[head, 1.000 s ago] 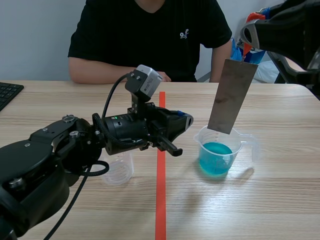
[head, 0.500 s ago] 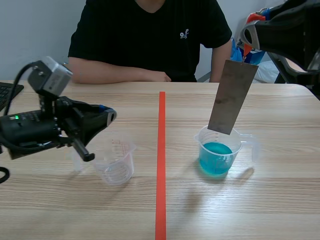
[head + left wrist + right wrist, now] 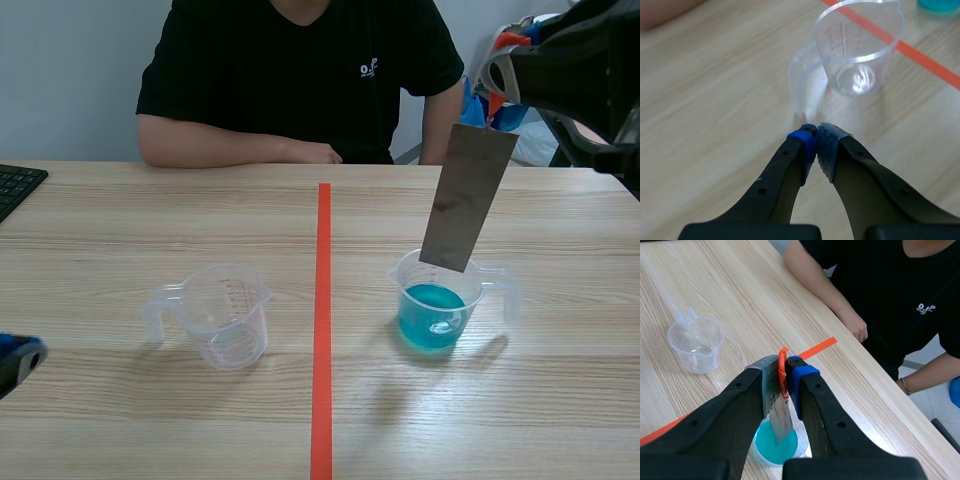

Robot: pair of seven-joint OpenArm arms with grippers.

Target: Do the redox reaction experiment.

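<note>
1. Left claw (image 3: 816, 132): pads pressed together, nothing between them; low over tabletop (image 3: 715, 75). Empty clear cup (image 3: 858, 47) ahead of claw, apart from it.

2. Right claw (image 3: 785, 369): clamped on orange clip at top end of metal strip (image 3: 467, 197). Strip hangs tilted beneath claw, lower end at rim of blue-liquid cup (image 3: 432, 305), seemingly not yet in liquid.

3. Step judged: immersing strip. Descend straight and slowly. Keep strip off cup wall, since light cup may tip. Hold clamp firm. Stop well before claw nears liquid.
</note>
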